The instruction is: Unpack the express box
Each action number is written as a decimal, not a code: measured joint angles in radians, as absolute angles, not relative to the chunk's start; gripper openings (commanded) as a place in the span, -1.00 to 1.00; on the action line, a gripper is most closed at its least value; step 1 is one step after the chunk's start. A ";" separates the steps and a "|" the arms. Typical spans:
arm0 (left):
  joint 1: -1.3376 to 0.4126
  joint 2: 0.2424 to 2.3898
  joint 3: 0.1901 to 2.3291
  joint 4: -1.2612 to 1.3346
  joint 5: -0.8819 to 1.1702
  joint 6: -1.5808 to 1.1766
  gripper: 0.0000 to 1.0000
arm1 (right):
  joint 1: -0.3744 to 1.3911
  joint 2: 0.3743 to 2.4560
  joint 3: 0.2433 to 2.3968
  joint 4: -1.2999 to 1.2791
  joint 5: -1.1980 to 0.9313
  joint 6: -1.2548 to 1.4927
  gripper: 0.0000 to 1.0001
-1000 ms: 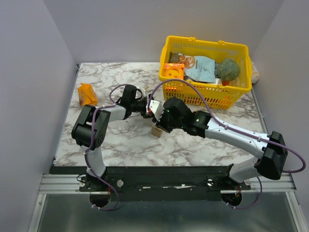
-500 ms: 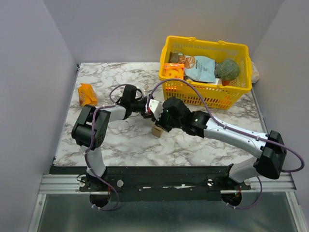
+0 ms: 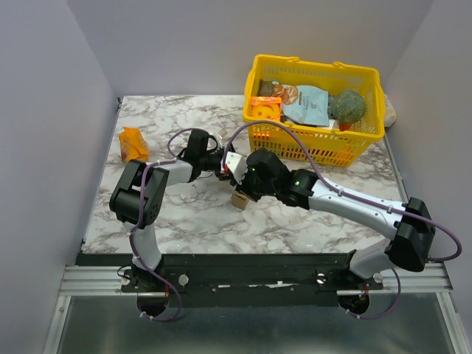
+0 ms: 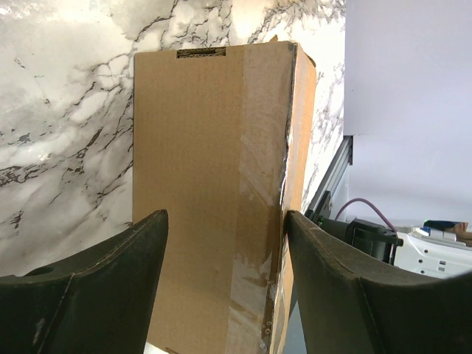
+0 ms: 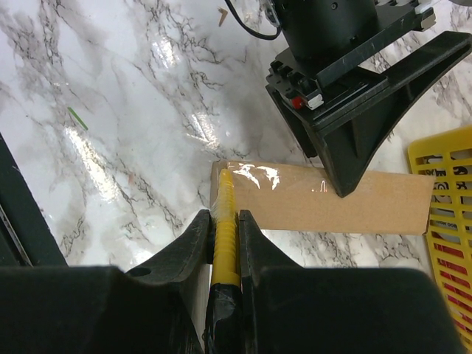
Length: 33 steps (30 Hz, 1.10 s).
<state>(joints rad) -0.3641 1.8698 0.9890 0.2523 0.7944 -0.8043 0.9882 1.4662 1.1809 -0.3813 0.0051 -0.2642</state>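
- Your left gripper (image 4: 225, 221) is keeping the express box (image 4: 214, 147) clamped mid-desk, about halfway between the near and far edges.
- Your right gripper (image 5: 224, 218), clenching a yellow cutter (image 5: 226, 247), is inching leftward, and its tip is seemingly reaching the box's taped corner.
- Slitting is probably beginning.

Overhead + wrist close-ups, box (image 4: 210, 184) shared

The express box (image 3: 239, 199) is just a small plain brown carton, flaps shut and sealed with glossy clear tape down the seam. It's lying flat on the marble table (image 3: 184, 221), a bit toward 6 o'clock from centre, pinched across its width by the left gripper (image 4: 225, 217), with a yellow cutter (image 5: 225, 214) tip touching one end.
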 measured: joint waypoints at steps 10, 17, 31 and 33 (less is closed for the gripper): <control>-0.364 1.876 0.995 0.252 0.797 -0.804 0.46 | 0.988 1.480 1.216 -0.400 0.006 -0.257 -0.99; -0.364 1.878 0.999 0.247 0.800 -0.804 0.46 | 0.989 1.480 1.269 -0.423 0.006 -0.239 -0.99; -0.364 1.879 1.000 0.244 0.800 -0.804 0.46 | 0.989 1.539 1.270 -0.464 0.006 -0.227 -0.99; -0.364 1.879 1.000 0.245 0.801 -0.804 0.46 | 0.989 1.539 1.270 -0.464 0.006 -0.226 -0.99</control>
<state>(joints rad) -0.3641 1.8790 1.0004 0.2447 0.8005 -0.8040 0.9886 1.5394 1.2701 -0.4644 0.0063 -0.2256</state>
